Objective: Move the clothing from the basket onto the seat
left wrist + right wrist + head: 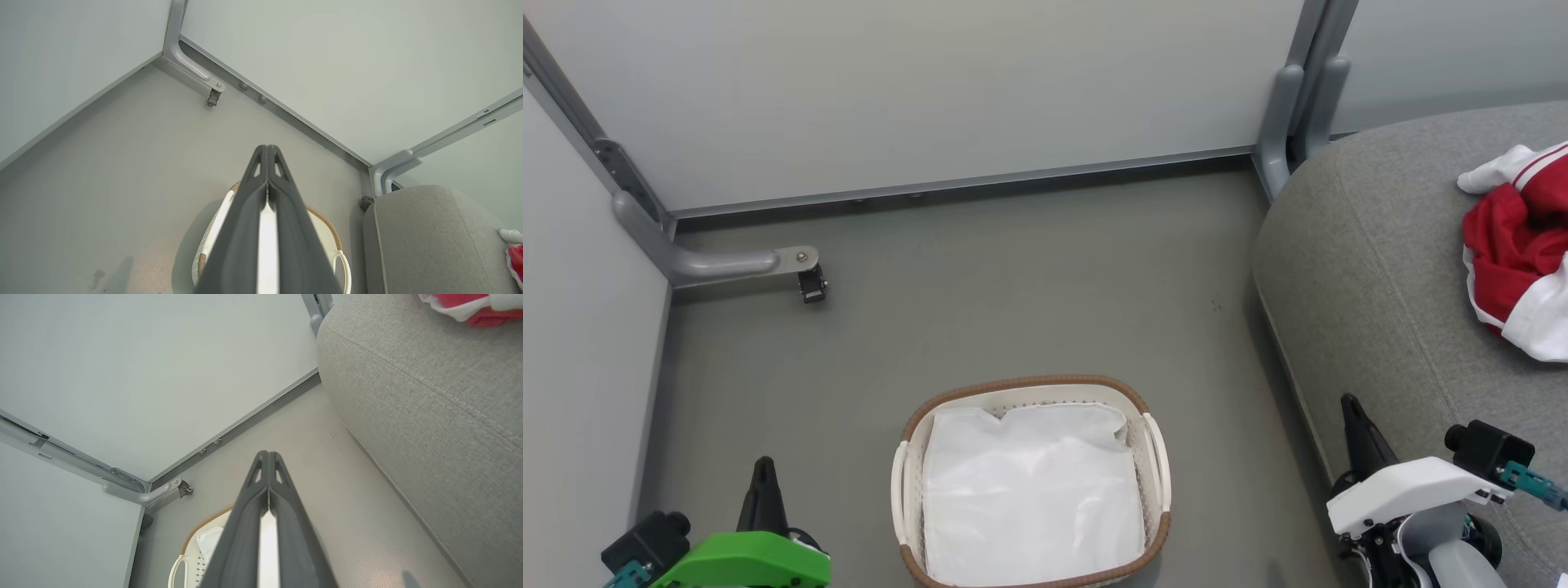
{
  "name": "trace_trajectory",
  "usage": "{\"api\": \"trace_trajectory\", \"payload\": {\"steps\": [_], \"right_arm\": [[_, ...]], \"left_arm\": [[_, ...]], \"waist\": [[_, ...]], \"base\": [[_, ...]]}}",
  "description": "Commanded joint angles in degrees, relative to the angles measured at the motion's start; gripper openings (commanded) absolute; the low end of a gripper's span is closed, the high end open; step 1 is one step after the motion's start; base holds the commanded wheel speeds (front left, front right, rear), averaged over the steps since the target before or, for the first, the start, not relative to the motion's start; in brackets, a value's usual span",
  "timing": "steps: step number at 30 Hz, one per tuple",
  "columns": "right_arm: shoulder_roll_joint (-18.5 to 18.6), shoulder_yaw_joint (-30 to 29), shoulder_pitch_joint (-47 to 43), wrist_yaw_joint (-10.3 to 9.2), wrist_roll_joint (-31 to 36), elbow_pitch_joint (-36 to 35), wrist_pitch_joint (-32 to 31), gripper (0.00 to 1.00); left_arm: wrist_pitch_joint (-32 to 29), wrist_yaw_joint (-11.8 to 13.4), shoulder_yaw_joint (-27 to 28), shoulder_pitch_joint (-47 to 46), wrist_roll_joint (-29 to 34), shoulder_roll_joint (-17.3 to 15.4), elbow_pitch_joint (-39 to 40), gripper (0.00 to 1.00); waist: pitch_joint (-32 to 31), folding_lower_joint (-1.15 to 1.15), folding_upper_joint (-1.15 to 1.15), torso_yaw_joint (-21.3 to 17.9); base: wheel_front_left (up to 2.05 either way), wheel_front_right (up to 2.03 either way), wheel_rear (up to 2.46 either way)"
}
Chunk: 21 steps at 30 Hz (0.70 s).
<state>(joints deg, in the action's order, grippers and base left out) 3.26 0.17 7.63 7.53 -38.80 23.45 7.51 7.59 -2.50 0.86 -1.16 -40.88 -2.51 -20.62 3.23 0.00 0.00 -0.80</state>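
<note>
Left gripper (pixel 764 472): fingers pressed together, nothing in them, held high to the left of the basket (pixel 1031 382). Right gripper (pixel 1351 407): pinched closed too, empty, its tip by the rounded front edge of the seat (pixel 1372 269). Between them lies open floor (pixel 1013 278), smooth and grey, running out to pale wall panels (pixel 931 90) with a metal rail along the base. A bracket (pixel 805 273) juts out from the left corner. The basket is a rounded rectangle, perforated white plastic with a brown woven-look rim, lined with a crumpled white liner (pixel 1029 490). The clothing (pixel 1515 245) is on the seat, a bunched red-and-white heap at the far right, well apart from the basket. The seat is coarse grey weave with a stitched seam.
</note>
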Motion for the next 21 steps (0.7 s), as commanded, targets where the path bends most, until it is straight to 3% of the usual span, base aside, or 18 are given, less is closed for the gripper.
{"api": "trace_trajectory", "payload": {"steps": [1, 21], "right_arm": [[0.28, -0.50, 0.07, -0.02, -2.22, -1.22, -0.50, 0.00], [0.13, -2.33, -0.43, -0.03, -16.93, -3.67, -4.39, 0.00]], "left_arm": [[-0.54, -0.31, 0.48, -1.74, -2.22, -0.25, 1.07, 0.00], [-4.46, -1.73, 2.04, -2.88, -16.34, -0.33, 2.73, 0.00]], "waist": [[-0.05, 0.00, 0.00, 0.02], [-0.68, 0.00, 0.00, 0.18]], "base": [[0.00, 0.00, 0.00], [0.00, 0.00, 0.00]]}}
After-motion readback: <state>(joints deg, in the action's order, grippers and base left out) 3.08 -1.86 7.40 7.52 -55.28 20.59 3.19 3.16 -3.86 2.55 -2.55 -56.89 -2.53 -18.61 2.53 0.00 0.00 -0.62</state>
